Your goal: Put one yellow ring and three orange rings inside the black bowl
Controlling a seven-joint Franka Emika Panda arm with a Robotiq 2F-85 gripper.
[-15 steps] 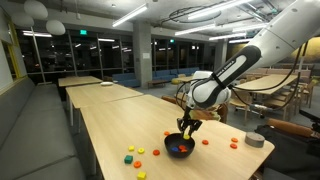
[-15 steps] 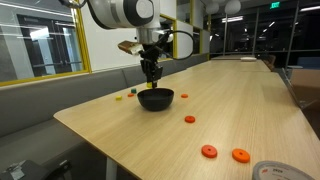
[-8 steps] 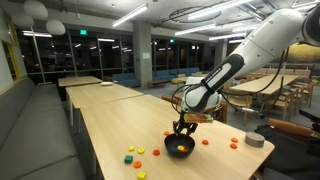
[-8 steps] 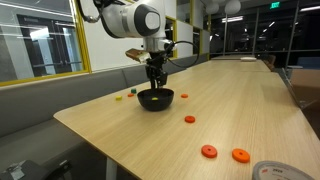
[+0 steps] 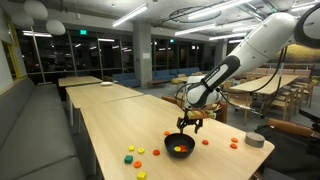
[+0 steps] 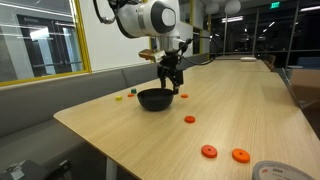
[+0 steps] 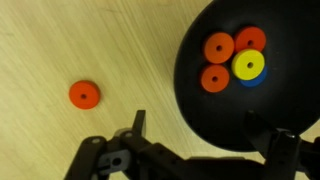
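The black bowl fills the upper right of the wrist view and stands on the wooden table in both exterior views. Three orange rings lie inside it beside a yellow ring, which rests on a blue piece. My gripper is open and empty, its jaws spread wide, straddling the bowl's near rim. It hangs just above and beside the bowl in both exterior views.
Another orange ring lies on the table near the bowl. More orange rings and a grey tape roll sit toward one end. Small yellow and green pieces lie on the bowl's other side.
The gripper dipped over the bowl, opened its jaws, then shifted a little sideways off the bowl's centre.
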